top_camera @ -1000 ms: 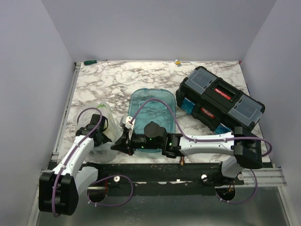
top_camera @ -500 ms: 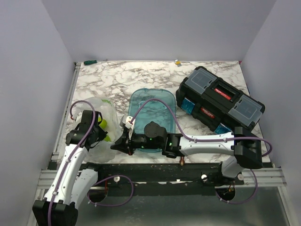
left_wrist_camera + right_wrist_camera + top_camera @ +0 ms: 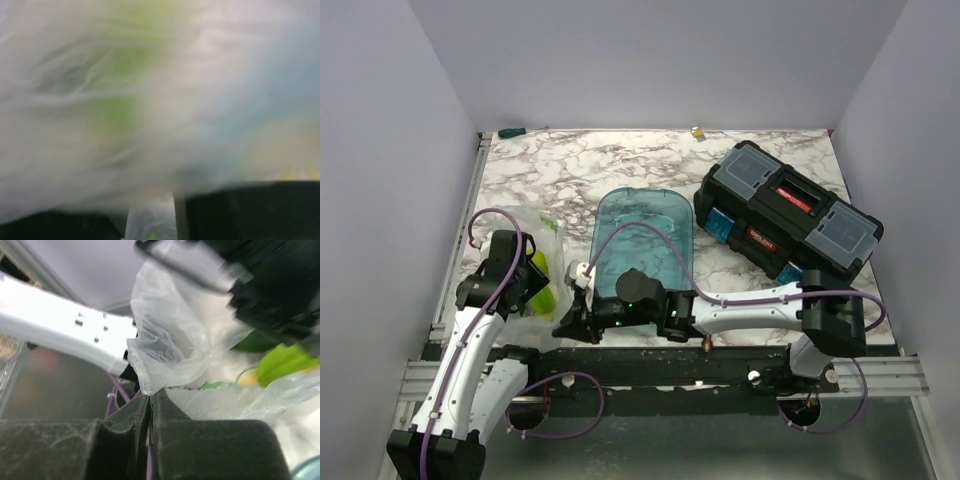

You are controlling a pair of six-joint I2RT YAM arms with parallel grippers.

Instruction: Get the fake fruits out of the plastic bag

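Dimly glimpsing two green fake fruits (image 3: 542, 272) through one plastic bag (image 3: 175, 340), tabletop's (image 3: 620, 165) left edge; clamping its film in right pincer (image 3: 150, 401); left pincer's (image 3: 518, 290) grip: cannot tell.

The crinkled clear plastic bag (image 3: 525, 240) lies at the near left corner of the bench (image 3: 620, 160), with the glossy yellow-green plastic fruits (image 3: 542, 272) inside it. Just right of it, at the middle of the near edge, sits the translucent teal oval tray (image 3: 645, 225). The black plastic toolbox (image 3: 785, 215) stands right of the tray, by the right edge. The right gripper (image 3: 567, 325) is at the bag's near right side, a fold of the bag between its fingers (image 3: 131, 416).
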